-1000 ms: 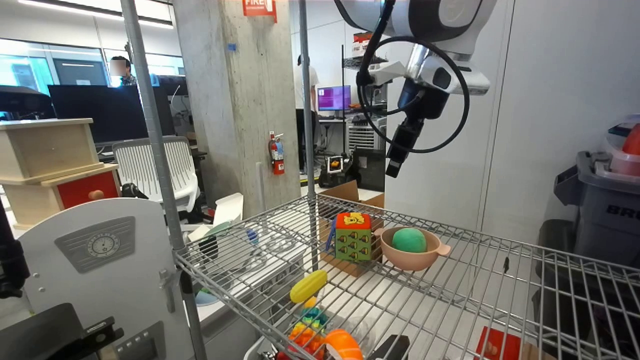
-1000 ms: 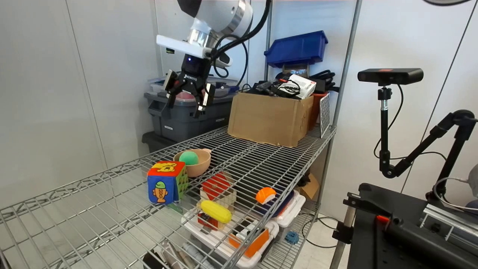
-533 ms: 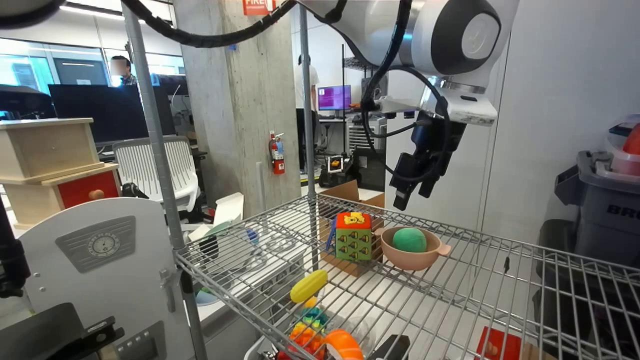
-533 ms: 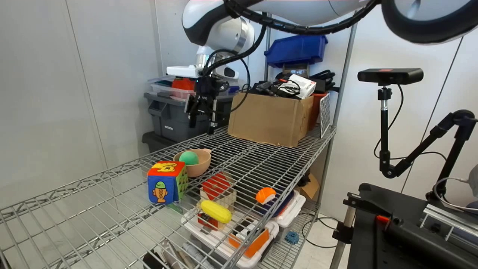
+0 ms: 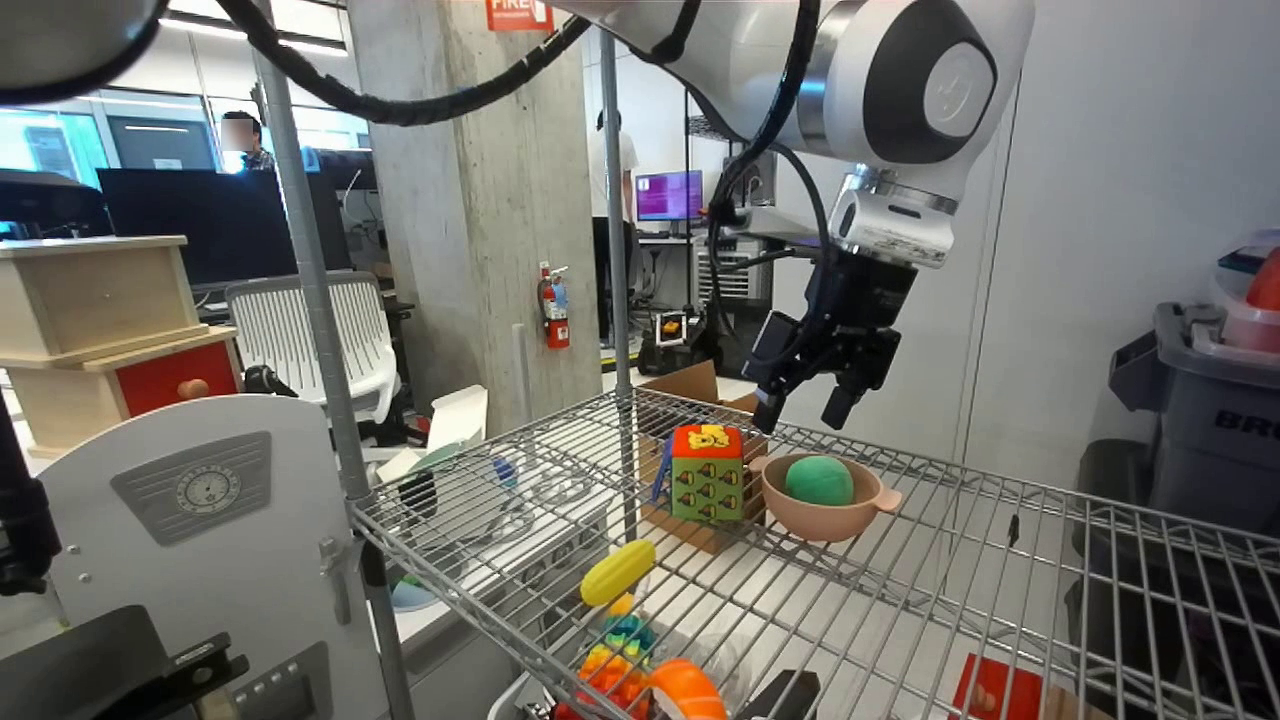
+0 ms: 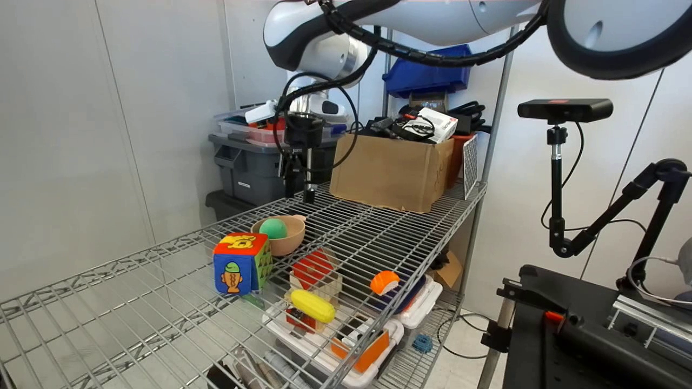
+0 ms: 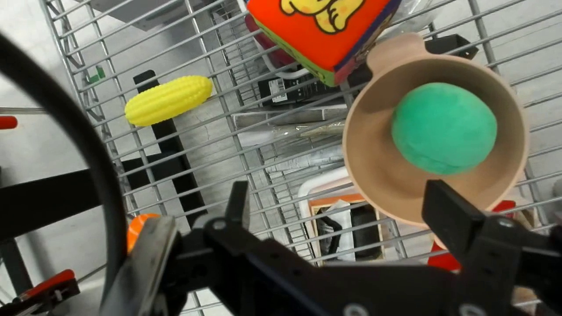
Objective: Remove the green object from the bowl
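Observation:
The green object (image 7: 443, 127), a smooth mint-green ball, rests inside the tan-pink bowl (image 7: 377, 171) in the wrist view. Both exterior views also show the green object (image 5: 820, 480) (image 6: 273, 228) in the bowl (image 5: 815, 520) (image 6: 290, 244), which stands upright on the wire shelf. My gripper (image 7: 339, 193) is open and empty. In both exterior views the gripper (image 5: 802, 413) (image 6: 300, 195) points down, above the shelf and apart from the bowl. In the wrist view the right finger (image 7: 448, 210) overlaps the bowl's near side; the left finger lies well outside the bowl.
A coloured cloth cube (image 5: 706, 485) (image 7: 325, 39) stands right beside the bowl. A yellow corn toy (image 5: 617, 572) (image 7: 169, 100) lies on the wire shelf. A large cardboard box (image 6: 381, 173) stands farther along the shelf. A vertical shelf post (image 5: 612, 200) rises at the corner.
My gripper has come down toward the shelf and turned from tilted to nearly straight down, staying open. The green object, bowl, cube and corn have not moved.

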Robot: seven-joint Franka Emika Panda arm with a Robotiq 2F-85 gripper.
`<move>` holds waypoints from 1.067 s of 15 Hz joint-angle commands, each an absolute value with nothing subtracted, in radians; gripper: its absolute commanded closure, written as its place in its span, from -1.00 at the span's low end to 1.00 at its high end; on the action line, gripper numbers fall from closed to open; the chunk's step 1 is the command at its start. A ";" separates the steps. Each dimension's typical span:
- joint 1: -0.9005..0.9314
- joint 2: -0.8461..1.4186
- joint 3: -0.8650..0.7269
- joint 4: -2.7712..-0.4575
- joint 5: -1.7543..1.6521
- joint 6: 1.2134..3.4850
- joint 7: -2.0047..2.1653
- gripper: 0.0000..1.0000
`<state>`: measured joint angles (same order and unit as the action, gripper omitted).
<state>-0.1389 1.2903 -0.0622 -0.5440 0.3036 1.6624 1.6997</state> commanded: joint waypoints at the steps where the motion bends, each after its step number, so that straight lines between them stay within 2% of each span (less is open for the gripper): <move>1: -0.141 1.323 -0.061 -0.481 0.310 1.637 1.796 -1.00; 6: -0.134 1.332 -0.064 -0.482 0.308 1.641 1.932 -1.00; 16: -0.084 1.390 -0.170 -0.465 0.207 1.788 2.109 -1.00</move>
<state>-0.0990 1.3513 -0.1409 -0.5199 0.2406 1.7598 2.0753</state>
